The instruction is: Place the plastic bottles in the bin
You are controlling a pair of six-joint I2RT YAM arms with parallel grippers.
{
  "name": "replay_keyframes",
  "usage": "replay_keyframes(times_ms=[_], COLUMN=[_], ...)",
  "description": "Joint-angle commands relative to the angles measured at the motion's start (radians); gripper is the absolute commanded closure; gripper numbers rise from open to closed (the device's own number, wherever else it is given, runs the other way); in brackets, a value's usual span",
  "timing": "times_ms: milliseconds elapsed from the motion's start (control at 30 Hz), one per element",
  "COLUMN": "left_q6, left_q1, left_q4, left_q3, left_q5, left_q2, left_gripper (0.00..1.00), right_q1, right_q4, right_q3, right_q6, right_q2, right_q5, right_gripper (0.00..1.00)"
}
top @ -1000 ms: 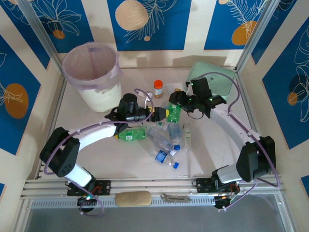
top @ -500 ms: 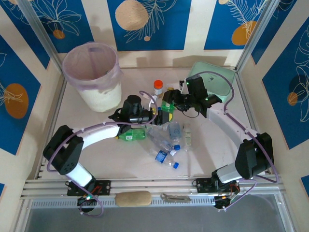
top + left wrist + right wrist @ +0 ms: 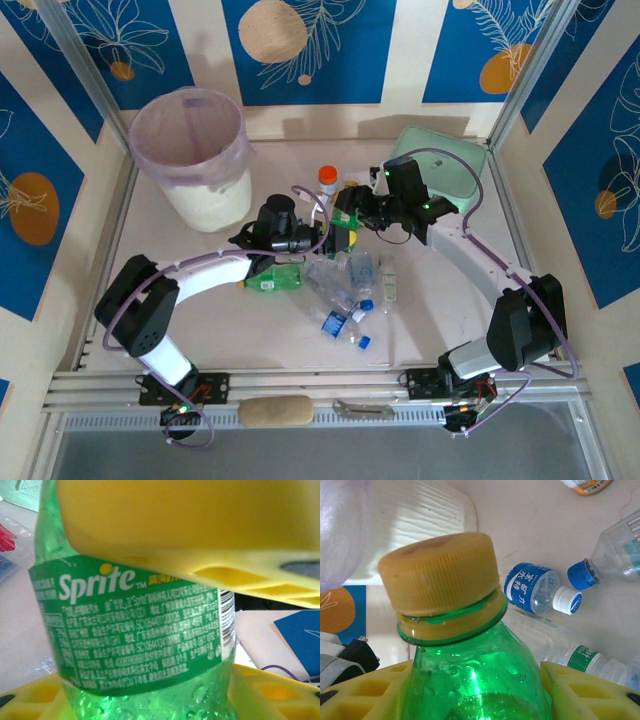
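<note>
Pale tabletop (image 3: 250,320), mid-frame: we see left claw (image 3: 150,625) and right claw (image 3: 477,692) both clamped on green bottle (image 3: 480,670). Clear bottles (image 3: 335,295) litter table just below; jar (image 3: 327,179) above; bin (image 3: 212,205) upper left, well apart. From overhead, claws hide most of green bottle.

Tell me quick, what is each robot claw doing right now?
Left gripper: closed on the green plastic Sprite bottle with a yellow cap, at its label.
Right gripper: closed on the same bottle, below the cap.
</note>
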State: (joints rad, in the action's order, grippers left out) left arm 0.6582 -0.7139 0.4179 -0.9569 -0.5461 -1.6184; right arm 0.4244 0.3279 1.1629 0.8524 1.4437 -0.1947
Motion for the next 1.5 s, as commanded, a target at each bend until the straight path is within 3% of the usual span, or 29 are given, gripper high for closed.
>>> replay_keyframes(times_ms=[0,300,467,667,933,1200,1467], left_q6=[-0.019,-0.010,0.012,-0.061,-0.200,-0.365,-0.544], left_q1=[-0.009,0.009,0.031,0.064,0.186,0.328,0.451], left_q4=[0.025,-0.141,-0.135,-0.224,-0.419,-0.668,-0.835], left_q3=[-0.022,-0.009,0.017,-0.026,-0.190,-0.455,-0.686], left_q5=[-0.005,0.171,0.177,0.199,0.203,0.202,0.273], left_q2=[-0.002,0.019,0.029,0.075,0.167,0.198,0.191], left_gripper=[0.46,0.49,0.49,0.49,0.48,0.48,0.46], right_q1=[0.011,-0.017,-0.055,-0.093,-0.095,-0.090,-0.088], right_q4=[-0.007,0.009,0.004,-0.001,-0.034,-0.044,-0.016], right_q3=[-0.009,-0.016,-0.054,-0.105,-0.150,-0.193,-0.193], right_q6=[0.014,0.019,0.035,0.042,0.042,0.030,0.005], right_q2=[-0.034,-0.088,-0.146,-0.190,-0.180,-0.186,-0.174], right_q5=[-0.030,-0.033,-0.029,-0.001,-0.006,0.007,0.017], right_gripper=[0.50,0.25,0.22,0.20,0.16,0.00,0.01])
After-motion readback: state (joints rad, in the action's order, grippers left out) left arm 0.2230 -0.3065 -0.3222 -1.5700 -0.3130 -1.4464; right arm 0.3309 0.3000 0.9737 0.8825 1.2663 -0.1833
